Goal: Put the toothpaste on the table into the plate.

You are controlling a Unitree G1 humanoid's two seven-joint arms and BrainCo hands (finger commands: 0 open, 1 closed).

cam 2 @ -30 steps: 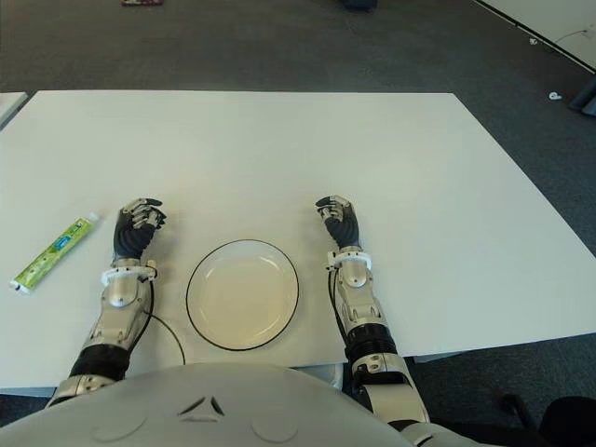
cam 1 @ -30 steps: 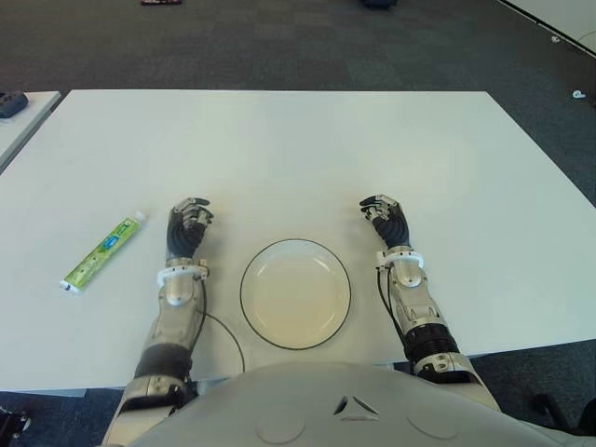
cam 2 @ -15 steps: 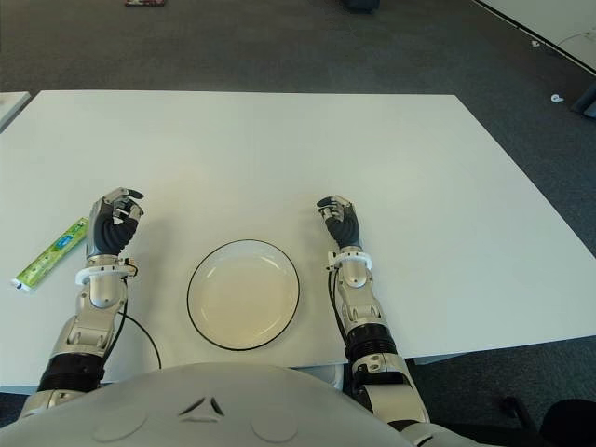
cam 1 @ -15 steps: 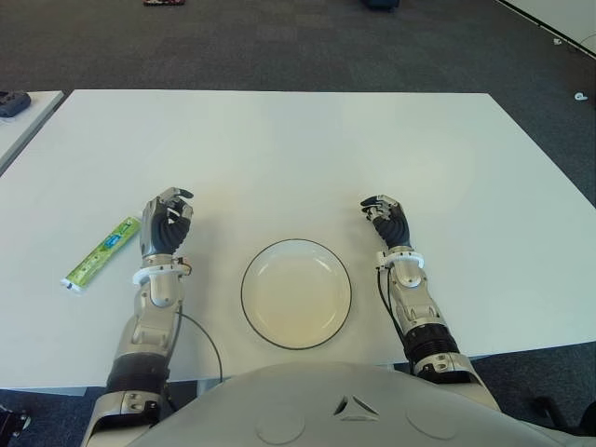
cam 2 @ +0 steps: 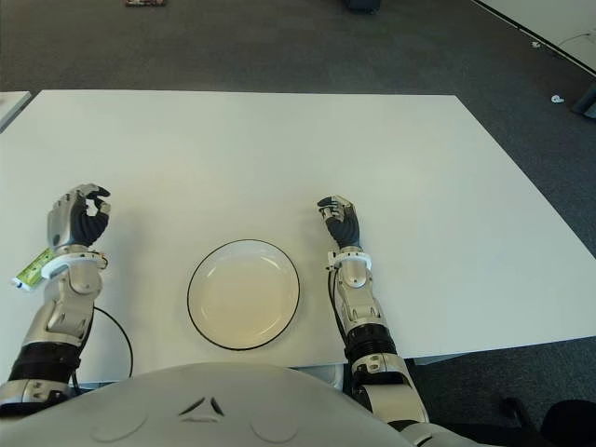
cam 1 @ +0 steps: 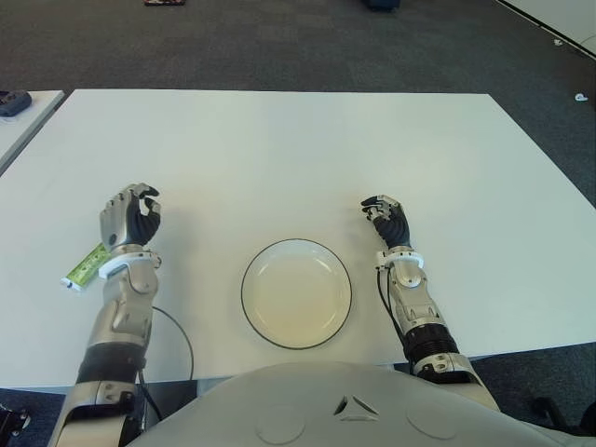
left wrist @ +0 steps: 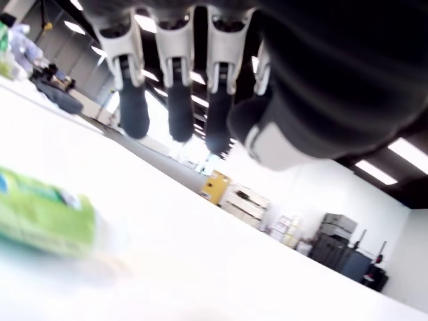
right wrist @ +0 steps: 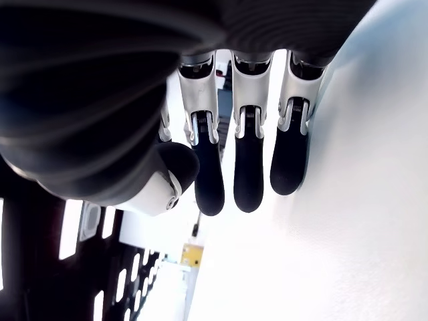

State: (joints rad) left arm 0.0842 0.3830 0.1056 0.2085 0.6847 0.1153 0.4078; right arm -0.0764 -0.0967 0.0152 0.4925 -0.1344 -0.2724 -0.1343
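Observation:
The green toothpaste tube (cam 1: 84, 268) lies on the white table (cam 1: 279, 158) at the left, and only its near end shows from under my left hand (cam 1: 133, 212). That hand hovers over the tube with its fingers loosely curled and holds nothing. In the left wrist view the tube (left wrist: 41, 215) lies on the table below the fingertips (left wrist: 175, 120), apart from them. The white plate (cam 1: 296, 296) with a dark rim sits at the table's near middle and holds nothing. My right hand (cam 1: 386, 216) shows to the right of the plate, fingers relaxed and holding nothing.
A second table's corner with a dark object (cam 1: 11, 101) shows at the far left. A thin black cable (cam 1: 179, 328) loops by my left forearm. Dark carpet surrounds the table, whose near edge runs just in front of the plate.
My left hand has moved left from beside the plate to above the toothpaste, now covering most of the tube. The right hand and the plate have not moved.

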